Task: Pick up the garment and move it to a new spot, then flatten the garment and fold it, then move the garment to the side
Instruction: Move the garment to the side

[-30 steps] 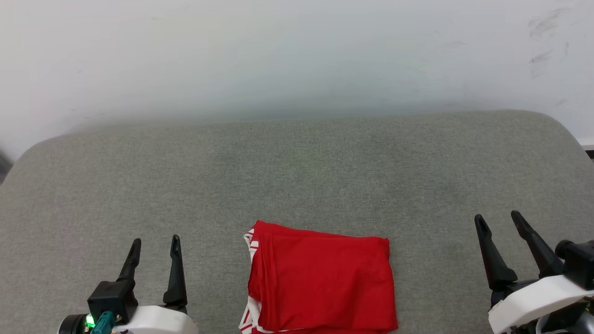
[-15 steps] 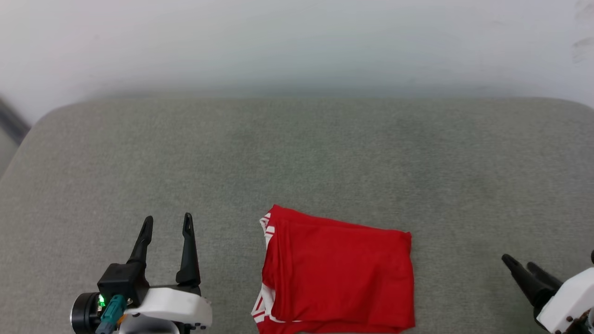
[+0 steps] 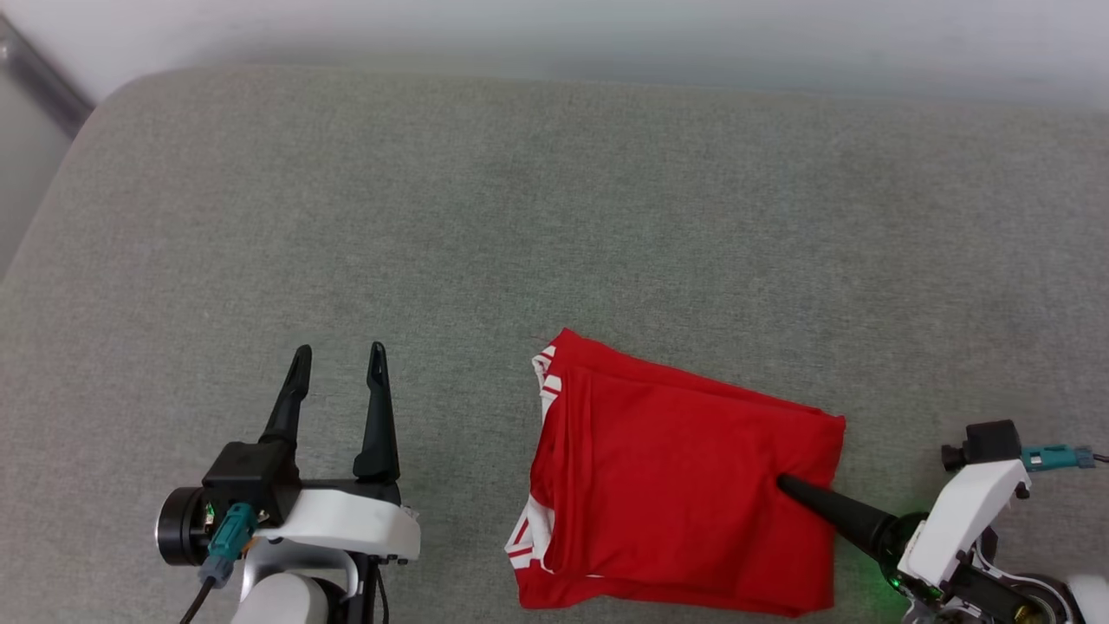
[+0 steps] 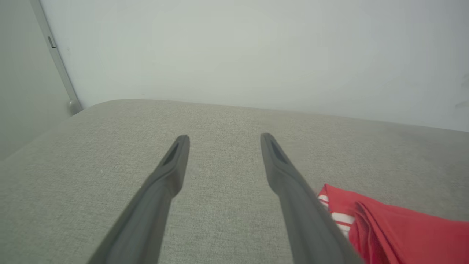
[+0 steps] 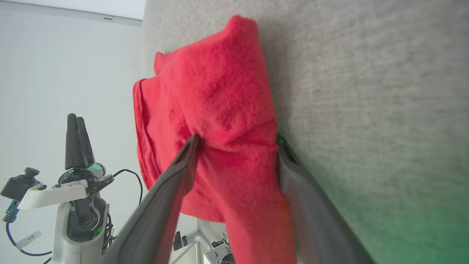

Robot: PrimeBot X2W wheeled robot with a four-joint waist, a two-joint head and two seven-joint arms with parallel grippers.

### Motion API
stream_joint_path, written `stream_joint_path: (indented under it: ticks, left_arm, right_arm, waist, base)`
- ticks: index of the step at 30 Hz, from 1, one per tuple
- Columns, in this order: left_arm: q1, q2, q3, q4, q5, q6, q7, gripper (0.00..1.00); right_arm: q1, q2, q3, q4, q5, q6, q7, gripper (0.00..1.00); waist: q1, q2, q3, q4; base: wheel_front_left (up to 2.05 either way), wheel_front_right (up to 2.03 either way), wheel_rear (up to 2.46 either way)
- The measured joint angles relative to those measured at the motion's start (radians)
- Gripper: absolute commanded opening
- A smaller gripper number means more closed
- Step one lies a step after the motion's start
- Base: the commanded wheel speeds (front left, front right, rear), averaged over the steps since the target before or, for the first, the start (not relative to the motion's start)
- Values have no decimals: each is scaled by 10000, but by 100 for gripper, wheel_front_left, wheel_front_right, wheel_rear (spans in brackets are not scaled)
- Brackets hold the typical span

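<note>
The garment [image 3: 676,468] lies folded into a red rectangle on the grey cushion [image 3: 520,217], with striped white trim along its left edge. My right gripper [image 3: 784,484] reaches in from the right, turned on its side. One dark finger lies on top of the garment's right edge; the other is hidden beneath it. In the right wrist view the right gripper [image 5: 237,139] stands open, straddling a raised fold of the garment [image 5: 212,84]. My left gripper [image 3: 339,349] hovers open and empty to the left of the garment. The left wrist view shows the left gripper [image 4: 225,137] with the garment [image 4: 403,234] at its lower right.
The cushion has a rounded far-left corner [image 3: 95,113] with a drop beyond it. A pale wall [image 4: 234,55] runs along the cushion's far edge. Bare cushion stretches behind and to both sides of the garment.
The head camera has tilted down and shifted. My right gripper has swung in from the right, rolled onto its side, and slid around the garment's right edge. The left gripper holds its place.
</note>
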Motion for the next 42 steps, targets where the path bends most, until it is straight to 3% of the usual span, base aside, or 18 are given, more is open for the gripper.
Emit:
stream_joint_path:
  ticks: [2,3,4,12,18,22,29,37,42]
  left_arm:
    - [-35,-27,86,31,42,-81,0,100]
    - [-35,-38,125,50,88,-96,0,100]
    - [-35,-52,159,79,115,-111,0,100]
    - [144,-125,403,242,280,-280,0,100]
    - [527,-96,570,278,295,-359,0,100]
    - [845,-92,633,226,295,-397,0,100]
    - [1015,-100,677,-21,368,-449,0,100]
    - [500,-209,447,-449,650,-616,-2,100]
    - [-523,-159,117,-826,1020,-765,142,100]
  right_arm:
    - [-97,-50,159,169,286,2,94,100]
    - [-144,-96,238,226,408,2,100,61]
    - [-174,-140,295,259,531,4,90,2]
    - [-267,-683,1290,31,376,-6,-535,0]
    - [-430,-1607,2213,-213,-1484,-6,-1214,0]
    - [-595,-2211,2769,0,-3336,-6,-1231,0]
    - [-1298,-2299,3266,604,-5060,-2,-890,0]
    - [-2818,-2286,2771,1871,-5969,-2,-1768,0]
    - [-4121,-2514,1866,2786,-6209,-2,-2878,0]
  waist:
    - [0,1,99,82]
    - [-1,1,126,112]
    - [0,0,130,126]
    - [0,0,-442,-37]
    - [-1,0,-1147,-452]
    - [-1,0,-1484,-1008]
    - [0,0,-1766,-2292]
    - [-1,0,-1472,-3862]
    - [-1,0,-544,-4308]
  base:
    - [0,0,0]
    - [0,0,0]
    - [0,0,0]
    - [0,0,0]
    - [0,0,0]
    - [0,0,0]
    - [0,0,0]
    - [0,0,0]
    - [0,0,0]
